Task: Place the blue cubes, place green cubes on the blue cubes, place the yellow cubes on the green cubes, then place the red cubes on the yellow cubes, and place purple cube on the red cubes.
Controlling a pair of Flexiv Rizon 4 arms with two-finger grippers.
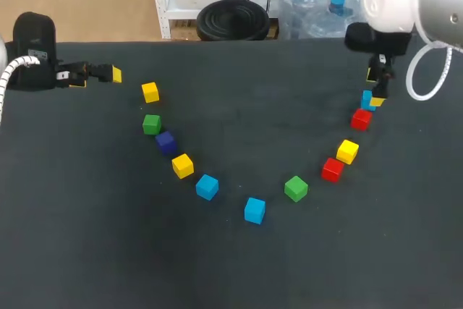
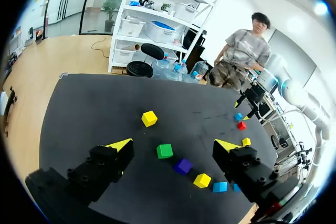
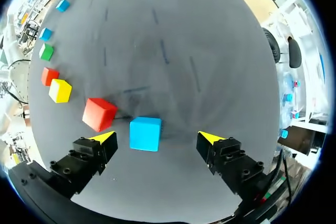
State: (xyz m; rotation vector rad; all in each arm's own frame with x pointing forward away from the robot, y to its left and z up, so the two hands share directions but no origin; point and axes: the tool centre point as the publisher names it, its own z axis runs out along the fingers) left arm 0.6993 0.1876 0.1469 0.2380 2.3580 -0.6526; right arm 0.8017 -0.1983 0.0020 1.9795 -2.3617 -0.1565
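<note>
The right gripper (image 3: 157,138) hangs open over the far right part of the tabletop (image 1: 231,273). Its yellow tips stand on either side of a blue cube (image 3: 145,134) without touching it. A red cube (image 3: 98,114) lies just beside that blue cube, on the near side.

From there the cubes run in a V across the tabletop, each sitting singly on the black surface. Down the right arm of the V come a yellow cube (image 1: 347,151) and, close against it, a second red cube (image 1: 332,169). A green cube (image 1: 295,188) follows. A second blue cube (image 1: 254,210) lies at the point of the V, nearest the robot.

Up the left arm lie a third blue cube (image 1: 207,187) and a second yellow cube (image 1: 182,166). After them come the purple cube (image 1: 166,141) and, near it, a second green cube (image 1: 151,124). A third yellow cube (image 1: 150,92) ends the line.

The left gripper (image 2: 174,145) is at the far left of the tabletop, raised and pointing across it toward the cubes. Its fingers are spread wide and hold nothing. The third yellow cube is the one nearest to it.
</note>
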